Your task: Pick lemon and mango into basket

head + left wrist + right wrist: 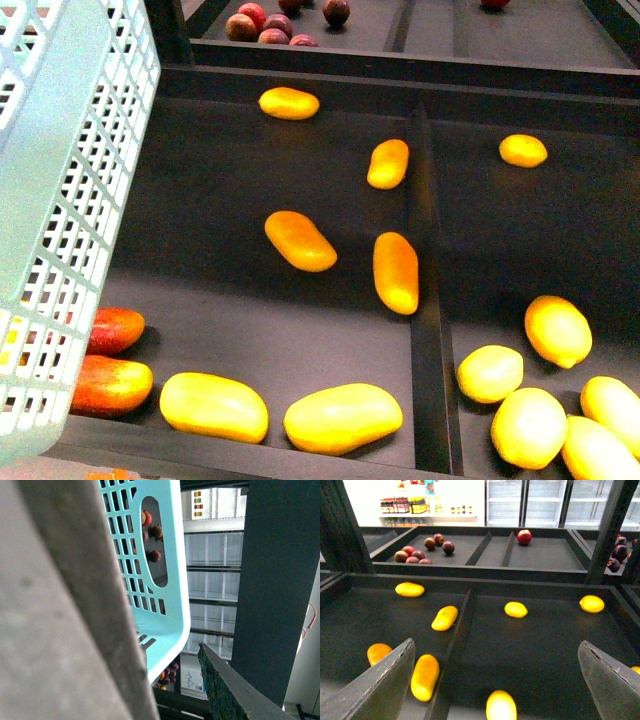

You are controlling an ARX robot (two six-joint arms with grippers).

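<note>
Dark produce trays (220, 200) are split by a divider (428, 300), with each mango (396, 272) on its left and each lemon (500, 705) on its right. Over the lemon side hangs the right gripper (496, 645), fingers spread wide and empty, likely lining up a pick. At the left the basket (60, 200) is raised to receive fruit, probably carried by the left gripper (170, 675), though I cannot tell its grip

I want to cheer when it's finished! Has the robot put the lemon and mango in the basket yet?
Not yet, it seems. Done: nothing that shows; the basket is up at the left, but its inside is hidden. In hand: no fruit, since the right gripper is open and empty. Left to do: a lemon and a mango both lie on the dark tray, waiting to be picked.
</note>
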